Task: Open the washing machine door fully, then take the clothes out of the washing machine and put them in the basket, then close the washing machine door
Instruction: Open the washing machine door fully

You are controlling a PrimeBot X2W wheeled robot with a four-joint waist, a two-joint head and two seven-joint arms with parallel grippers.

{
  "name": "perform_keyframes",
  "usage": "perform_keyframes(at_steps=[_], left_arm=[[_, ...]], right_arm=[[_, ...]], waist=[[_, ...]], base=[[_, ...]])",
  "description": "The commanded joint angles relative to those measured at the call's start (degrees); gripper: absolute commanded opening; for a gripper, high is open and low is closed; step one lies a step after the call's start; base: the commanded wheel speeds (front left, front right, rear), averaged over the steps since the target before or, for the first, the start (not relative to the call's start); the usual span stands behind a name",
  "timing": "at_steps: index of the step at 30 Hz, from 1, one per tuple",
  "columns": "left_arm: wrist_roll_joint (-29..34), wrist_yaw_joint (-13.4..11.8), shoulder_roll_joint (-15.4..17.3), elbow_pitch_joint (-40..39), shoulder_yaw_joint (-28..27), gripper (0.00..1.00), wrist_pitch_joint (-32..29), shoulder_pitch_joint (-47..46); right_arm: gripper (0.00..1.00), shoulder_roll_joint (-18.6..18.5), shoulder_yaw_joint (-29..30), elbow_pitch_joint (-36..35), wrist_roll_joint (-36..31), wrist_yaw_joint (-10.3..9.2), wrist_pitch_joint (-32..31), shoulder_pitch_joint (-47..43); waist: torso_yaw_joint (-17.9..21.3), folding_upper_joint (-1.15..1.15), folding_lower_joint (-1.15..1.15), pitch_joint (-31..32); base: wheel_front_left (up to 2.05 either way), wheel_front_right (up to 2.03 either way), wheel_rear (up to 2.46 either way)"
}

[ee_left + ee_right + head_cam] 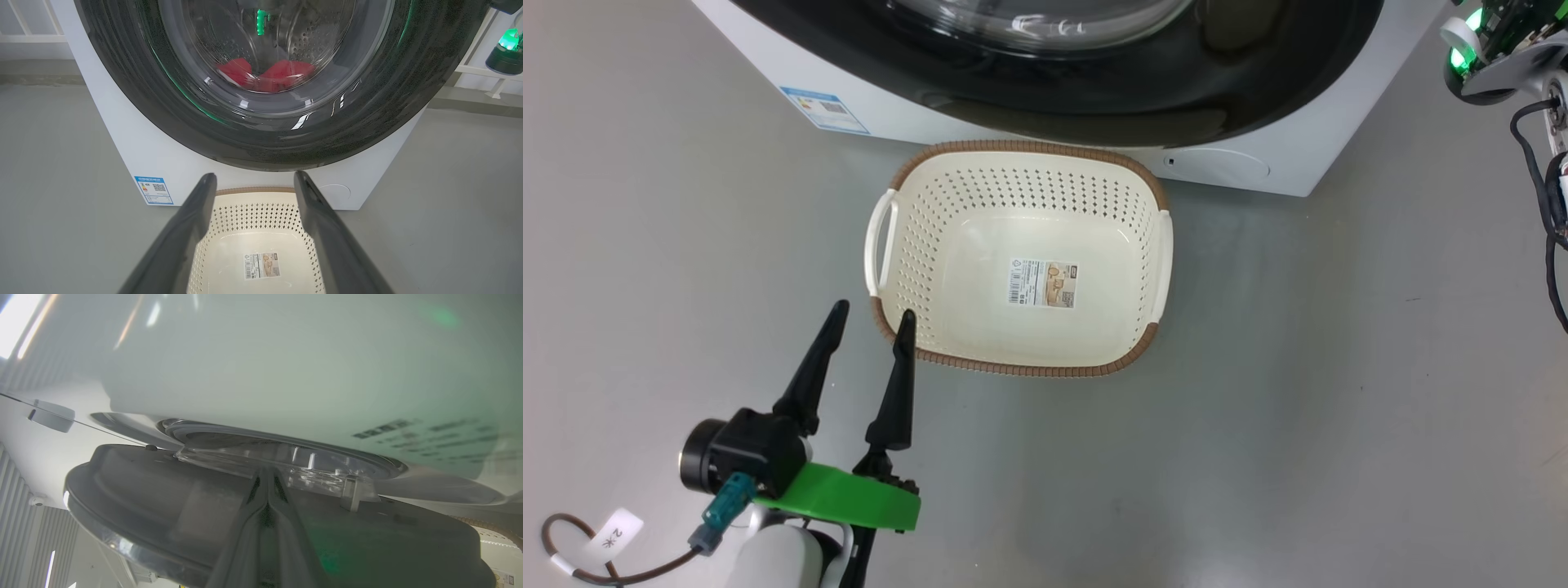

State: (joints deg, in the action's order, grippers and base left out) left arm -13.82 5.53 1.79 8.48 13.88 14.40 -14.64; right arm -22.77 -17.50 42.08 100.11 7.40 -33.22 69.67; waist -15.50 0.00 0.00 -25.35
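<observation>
Squarely in front of the washing machine [122, 143], the basket [1013, 369] sits empty on the floor [1298, 408], placed to catch what comes out. Red clothes [282, 73] lie in the drum behind the glass of the door [135, 102]. The right hand [267, 475], fingers pressed together, noses into the gap at the door's edge, apparently to lever it wider. The left hand [873, 310] hovers open by the basket's near left corner, free for the first grab.

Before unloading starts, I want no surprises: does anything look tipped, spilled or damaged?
Nothing stands out. The basket sits upright and empty before the washing machine, and the clothes lie inside behind the washing machine door.
</observation>
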Motion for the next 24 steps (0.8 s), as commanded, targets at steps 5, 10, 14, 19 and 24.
perform_keyframes(at_steps=[5,10,14,19,24], left_arm=[[-0.4,-0.8,1.1,-1.3,-1.4,1.00,0.6,-0.4],[-0.3,-0.9,1.1,-1.1,-1.3,1.00,0.6,-0.1],[-0.2,-0.9,1.1,-0.9,-1.4,1.00,0.6,0.2],[-0.1,-0.9,1.1,-0.8,-1.4,1.00,0.6,0.4],[0.0,-1.0,1.1,-0.6,-1.6,1.00,0.6,0.9]], right_arm=[[0.00,2.4,-0.7,-1.6,-0.5,0.09,-3.4,-0.3],[0.00,2.8,-0.9,-2.2,-1.3,0.09,-5.4,-2.0],[0.00,3.2,-1.3,-3.1,-1.9,0.09,-7.2,-3.6],[0.00,3.4,-1.6,-4.1,-2.5,0.09,-8.8,-5.1],[0.00,3.7,-2.4,-6.5,-4.1,0.09,-10.0,-7.4]], waist=[[-0.1,0.00,0.00,0.8],[0.0,0.00,0.00,1.6],[0.2,0.00,0.00,2.4],[0.3,0.00,0.00,3.1],[0.5,0.00,0.00,4.1]], base=[[0.00,0.00,0.00],[0.00,0.00,0.00],[0.00,0.00,0.00],[0.00,0.00,0.00],[0.00,0.00,0.00]])
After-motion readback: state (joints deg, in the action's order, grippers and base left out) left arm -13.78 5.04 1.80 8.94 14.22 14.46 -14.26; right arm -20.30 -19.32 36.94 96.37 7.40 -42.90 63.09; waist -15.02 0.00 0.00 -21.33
